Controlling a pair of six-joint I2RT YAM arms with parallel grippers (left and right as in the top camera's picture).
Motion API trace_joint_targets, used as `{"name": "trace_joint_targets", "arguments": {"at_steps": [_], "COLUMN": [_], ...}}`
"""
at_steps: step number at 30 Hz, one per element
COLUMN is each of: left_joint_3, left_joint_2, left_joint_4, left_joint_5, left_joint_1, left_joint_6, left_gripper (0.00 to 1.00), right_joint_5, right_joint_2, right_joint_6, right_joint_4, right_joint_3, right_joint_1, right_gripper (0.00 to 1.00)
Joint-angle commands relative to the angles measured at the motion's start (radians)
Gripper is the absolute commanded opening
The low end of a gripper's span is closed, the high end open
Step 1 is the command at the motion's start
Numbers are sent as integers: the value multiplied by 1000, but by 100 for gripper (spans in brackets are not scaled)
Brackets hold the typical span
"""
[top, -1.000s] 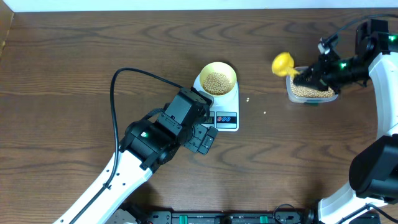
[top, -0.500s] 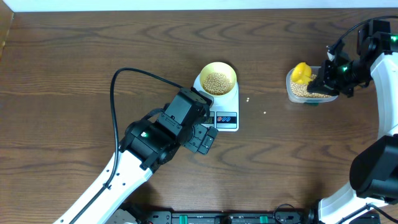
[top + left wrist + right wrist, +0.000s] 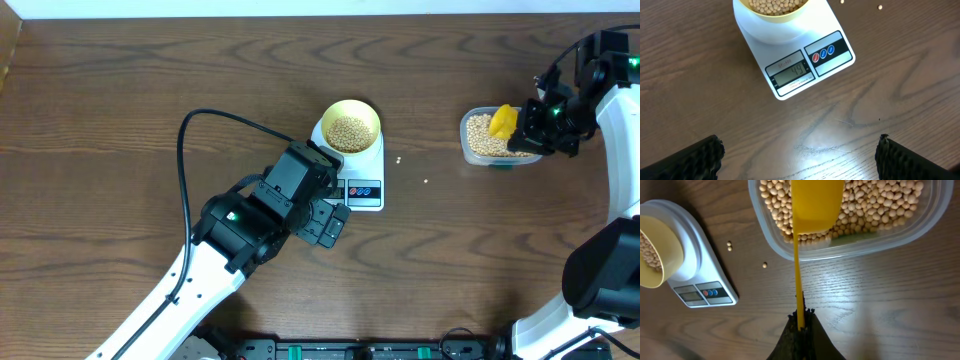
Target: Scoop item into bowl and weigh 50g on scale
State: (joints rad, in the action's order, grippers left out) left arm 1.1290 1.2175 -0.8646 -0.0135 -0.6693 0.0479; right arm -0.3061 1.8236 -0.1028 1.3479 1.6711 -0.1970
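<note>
Near the table's (image 3: pixel 150 80) right edge, the right gripper (image 3: pixel 800 320) pinches a yellow scoop (image 3: pixel 816 205) over the tub (image 3: pixel 865 250) of beans (image 3: pixel 880 205), seemingly to scoop; left gripper (image 3: pixel 800 157) hangs wide near the scale (image 3: pixel 805 60)

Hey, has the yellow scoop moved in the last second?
Yes. In the overhead view the yellow scoop has shifted right, from beyond the clear tub's left rim to above its beans.

scale (image 3: pixel 796 49) disp (image 3: pixel 792 73): reads "49" | small print round disp: too tiny to read
</note>
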Motion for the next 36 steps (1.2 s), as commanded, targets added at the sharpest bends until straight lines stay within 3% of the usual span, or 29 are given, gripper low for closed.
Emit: {"name": "trace_joint_targets", "arguments": {"at_steps": [1,36], "left_joint_3": [23,23], "left_joint_2": [0,0], "left_joint_4": [-2,-2], "left_joint_5": [2,2], "left_joint_1": [3,3], "left_joint_6": [-9,-9], "left_gripper": [99,99], "right_joint_5": [20,158], "right_joint_2": [-29,-23], "right_joint_6": [-22,-134], "right_joint_4": [0,-53], "right_joint_3": [21,0], "right_joint_1": [-7,62], "right_gripper": [1,1]}}
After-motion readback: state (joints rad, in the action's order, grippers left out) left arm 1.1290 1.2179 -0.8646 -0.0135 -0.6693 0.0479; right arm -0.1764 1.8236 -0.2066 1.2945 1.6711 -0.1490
